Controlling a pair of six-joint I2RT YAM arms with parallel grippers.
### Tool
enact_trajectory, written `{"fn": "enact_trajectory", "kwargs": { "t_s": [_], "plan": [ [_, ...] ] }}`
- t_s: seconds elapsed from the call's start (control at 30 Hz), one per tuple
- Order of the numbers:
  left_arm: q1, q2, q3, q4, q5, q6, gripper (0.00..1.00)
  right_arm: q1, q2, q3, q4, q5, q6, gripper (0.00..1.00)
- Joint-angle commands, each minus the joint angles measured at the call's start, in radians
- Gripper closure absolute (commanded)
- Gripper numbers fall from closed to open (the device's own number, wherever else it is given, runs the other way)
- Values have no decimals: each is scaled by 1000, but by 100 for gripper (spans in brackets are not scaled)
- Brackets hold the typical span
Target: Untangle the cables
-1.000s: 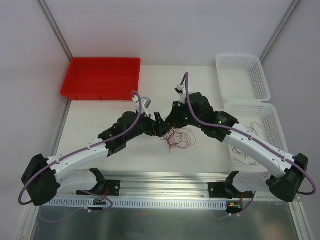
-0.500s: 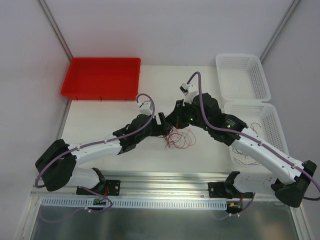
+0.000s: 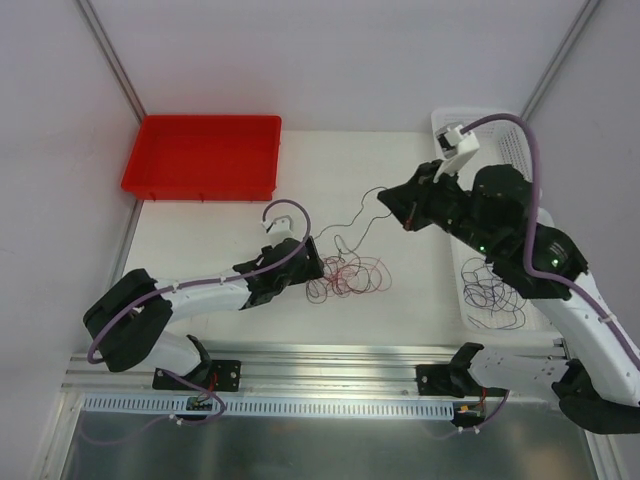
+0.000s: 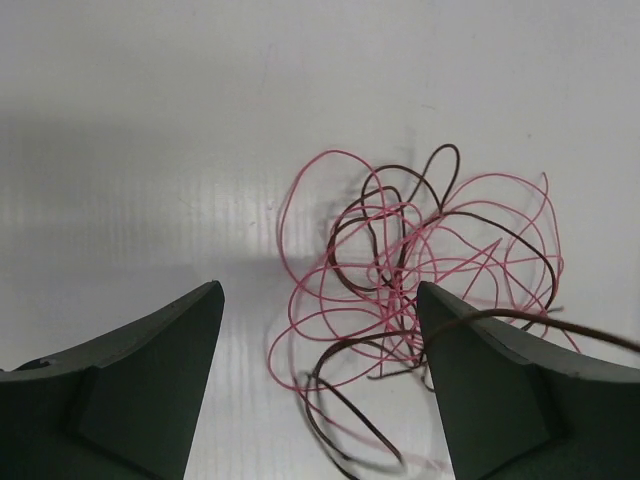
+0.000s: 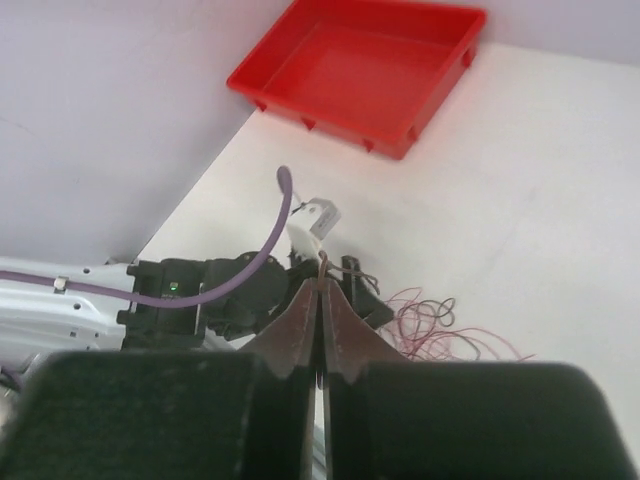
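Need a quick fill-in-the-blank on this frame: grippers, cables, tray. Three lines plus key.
1. The left gripper hangs with its jaws ___ over the tangle of thin pink and dark wires.
2. The right gripper is ___ on one thin dark wire that stretches up from that tangle.
3. The shallow red plastic tray at the far left of the table is ___.

Missing words: open; shut; empty
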Motion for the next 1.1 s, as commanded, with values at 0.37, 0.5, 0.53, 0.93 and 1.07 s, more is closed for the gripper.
{"fn": "enact_trajectory", "kwargs": {
  "t_s": [0.37, 0.5, 0.53, 0.93, 1.07],
  "plan": [
    [145, -3, -37, -144, 9, -71, 19, -184, -34, 210, -164, 66, -131, 99],
    [155, -98, -28, -173, 31, -20, 15, -252, -19, 192, -154, 59, -146, 99],
    [158, -118, -11, -184, 40, -1, 14, -267, -13, 191, -153, 55, -150, 99],
    [328, -289, 334, -602, 262, 322, 1, -534, 121, 184, -38, 49, -191, 99],
    [383, -321, 403, -697, 299, 436, 1, -646, 210, 201, 54, 94, -200, 99]
  ]
}}
